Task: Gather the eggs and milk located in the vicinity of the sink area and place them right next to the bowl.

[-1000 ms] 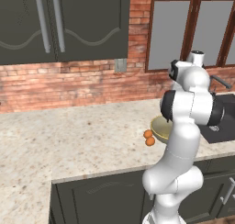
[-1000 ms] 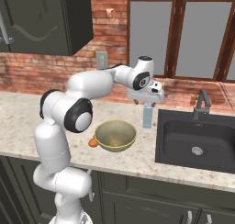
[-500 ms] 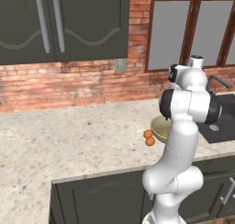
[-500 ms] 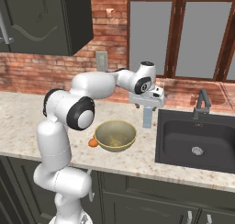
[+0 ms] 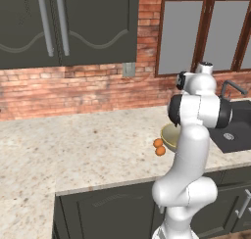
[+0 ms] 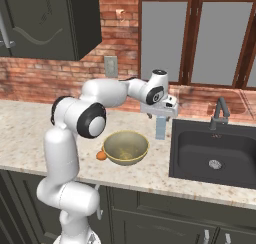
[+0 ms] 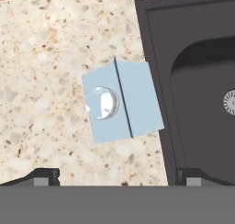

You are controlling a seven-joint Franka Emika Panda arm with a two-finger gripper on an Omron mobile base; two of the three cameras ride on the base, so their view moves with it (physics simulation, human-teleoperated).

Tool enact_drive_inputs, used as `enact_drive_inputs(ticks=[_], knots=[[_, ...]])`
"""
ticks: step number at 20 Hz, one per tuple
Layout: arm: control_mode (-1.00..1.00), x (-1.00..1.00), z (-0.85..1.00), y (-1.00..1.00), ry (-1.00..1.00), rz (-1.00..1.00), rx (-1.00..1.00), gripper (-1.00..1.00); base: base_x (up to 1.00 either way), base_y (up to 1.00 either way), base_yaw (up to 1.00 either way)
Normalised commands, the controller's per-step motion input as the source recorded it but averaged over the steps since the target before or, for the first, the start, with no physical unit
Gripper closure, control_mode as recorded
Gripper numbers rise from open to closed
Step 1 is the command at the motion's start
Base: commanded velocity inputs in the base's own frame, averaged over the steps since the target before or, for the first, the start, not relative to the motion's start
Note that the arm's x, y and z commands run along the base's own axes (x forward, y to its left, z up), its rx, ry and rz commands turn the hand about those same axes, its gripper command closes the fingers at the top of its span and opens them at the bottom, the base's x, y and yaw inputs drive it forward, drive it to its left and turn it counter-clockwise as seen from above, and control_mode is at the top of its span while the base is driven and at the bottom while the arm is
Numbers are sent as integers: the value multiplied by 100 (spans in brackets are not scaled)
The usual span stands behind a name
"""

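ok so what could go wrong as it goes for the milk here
1. The milk carton stands close to the edge of the sink; a nudge could tip it into the basin.
2. In the hand view the carton sits skewed between the fingertips of the open pincer, so closing may catch corners and twist it.

You see a speckled beige counter (image 7: 41,58) that looks like polished granite, and at its 3 o'clock side a matt, nearly black rectangular sink (image 7: 193,81) with a small shiny metal drain. The small pale blue-grey milk carton (image 7: 121,101) looks like smooth paperboard with a glossy round cap. The wide olive-tan bowl (image 6: 125,148) has a smooth, slightly glossy glaze, the back wall (image 6: 50,78) is rough red brick, and the dark cabinet doors (image 5: 88,27) look satin-smooth with grey metal handles.
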Motion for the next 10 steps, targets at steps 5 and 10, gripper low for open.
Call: enact_drive_inputs(ticks=[5, 10], knots=[[-100, 15, 0, 0, 0, 0, 0, -100, 0, 0, 0], [-100, 0, 0, -4, 0, 0, 0, -100, 0, 0, 0]])
